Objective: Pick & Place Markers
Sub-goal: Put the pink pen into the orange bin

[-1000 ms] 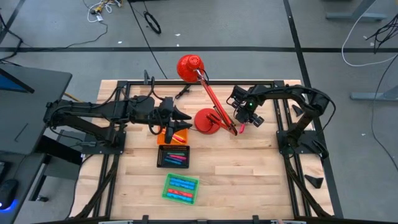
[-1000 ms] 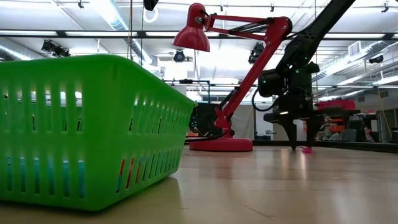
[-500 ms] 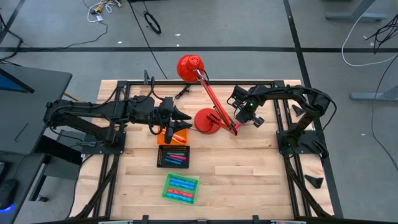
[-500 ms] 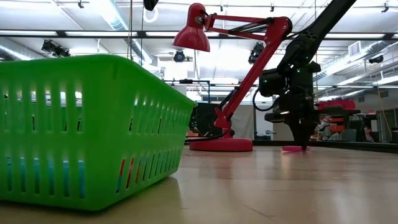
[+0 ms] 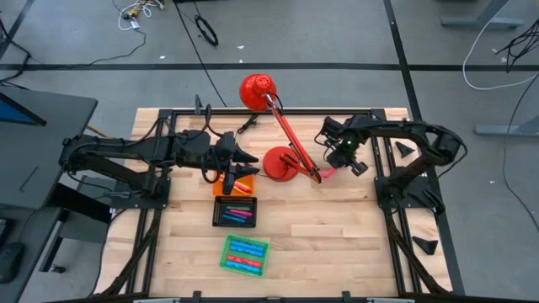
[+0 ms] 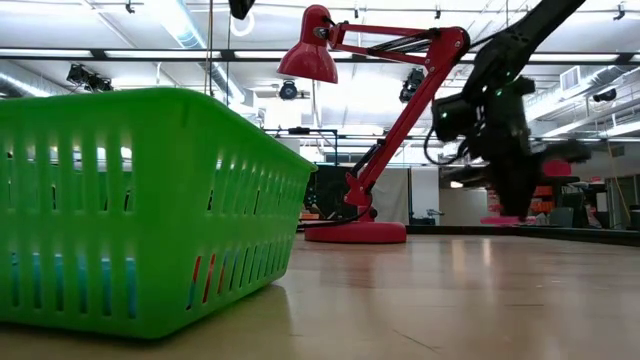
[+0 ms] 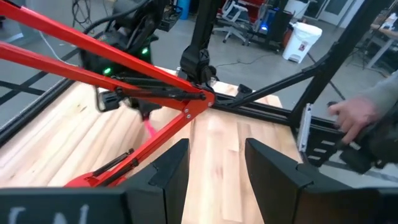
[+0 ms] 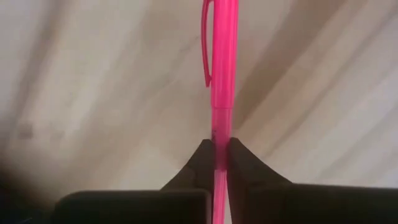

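My right gripper [image 5: 341, 157] hangs over the table's far right part, beside the red lamp's base [image 5: 280, 164], and is shut on a pink marker [image 8: 222, 62]. In the high view the marker [image 5: 328, 172] sticks out to the left of the gripper. My left gripper [image 7: 214, 168] stands open and holds nothing, above the orange tray [image 5: 237, 181] left of the lamp. More markers lie in the black tray [image 5: 219, 220] and the green tray [image 5: 226, 261]. My right gripper pinches the pink marker's barrel [image 8: 222, 121] between its two fingertips, below the clipped cap. The fingers come from above, pointing down, and lie across the marker. The marker [image 6: 498, 219] lies about level and is lifted clear of the table.
The red lamp's arm [image 5: 290, 139] slants between the two grippers, its head [image 5: 257, 88] at the far edge. A black frame [image 5: 383, 181] borders the table. In the low view the green tray [image 6: 140, 210] fills the near left. A person's hand [image 7: 348, 118] shows beyond the table.
My right gripper has shut on the pink marker that lay between its open fingers. It has then risen and gone a little toward the table's right edge, and the marker has come up off the wood with it.
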